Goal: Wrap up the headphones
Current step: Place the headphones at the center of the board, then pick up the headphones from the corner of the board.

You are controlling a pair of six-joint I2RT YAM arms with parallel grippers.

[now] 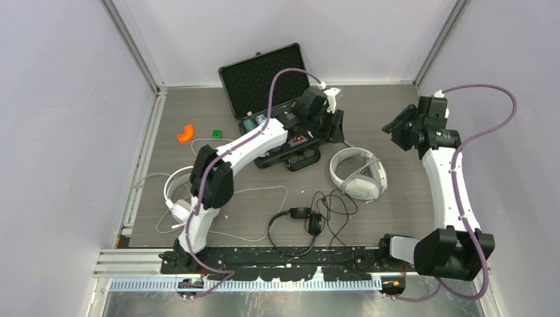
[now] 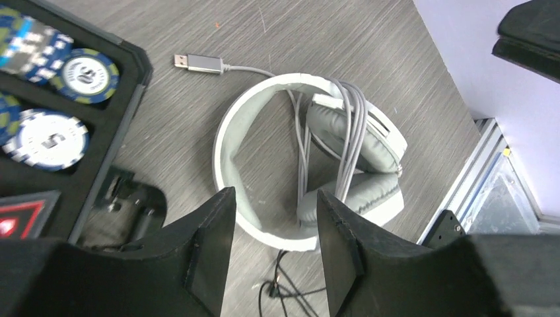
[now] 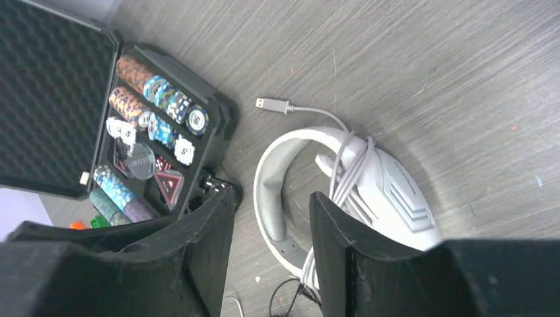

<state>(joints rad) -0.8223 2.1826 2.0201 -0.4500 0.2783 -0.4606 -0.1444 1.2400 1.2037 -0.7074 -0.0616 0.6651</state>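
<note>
Three corded headsets lie on the table. The bulky white-grey over-ear pair (image 1: 362,179) sits right of centre, just beside the open poker-chip case (image 1: 264,76). The slim black on-ear pair (image 1: 305,219) lies near the front edge amid a loose tangle of its own cord. The white round-cup pair (image 1: 177,206) is off to the left, partly behind the left arm.

Both arms hang above the white-grey pair. The left gripper (image 2: 274,205) has its jaws part open with nothing between them, and the right gripper (image 3: 272,198) is just as far open and as empty.

That pair looks close to finished to me: its grey cord (image 2: 347,132) is looped several times across the cups and band, and only the USB plug (image 2: 198,63) trails out on the table.

If it were my job, I'd pinch the cord just behind the plug and tuck it under a loop. The other gripper should steady the band so the coils don't slip. The black pair's tangle looks the harder job.
</note>
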